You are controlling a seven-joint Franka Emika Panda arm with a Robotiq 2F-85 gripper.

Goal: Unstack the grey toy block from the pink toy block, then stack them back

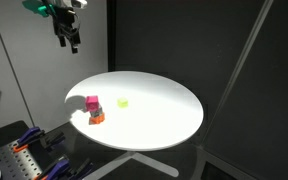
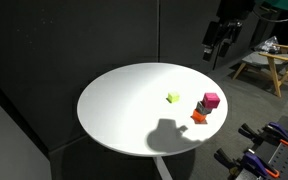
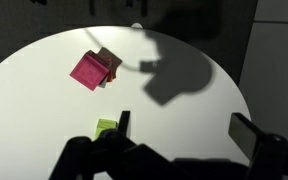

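The pink toy block (image 1: 92,102) sits on top of a darker, greyish block (image 1: 91,112) near the edge of a round white table (image 1: 154,125). Both exterior views show this stack, with the pink toy block (image 2: 211,100) uppermost. In the wrist view the pink toy block (image 3: 87,71) hides most of the grey block (image 3: 111,62). My gripper (image 1: 68,40) hangs high above the table, well apart from the stack. It also shows at the top of an exterior view (image 2: 218,50). In the wrist view my gripper (image 3: 184,130) is open and empty.
An orange block (image 1: 98,117) lies at the foot of the stack, also visible in an exterior view (image 2: 198,116). A yellow-green block (image 1: 123,101) lies alone nearer the table's middle. Tool racks (image 1: 24,160) stand below the table. A wooden chair (image 2: 269,65) stands behind it.
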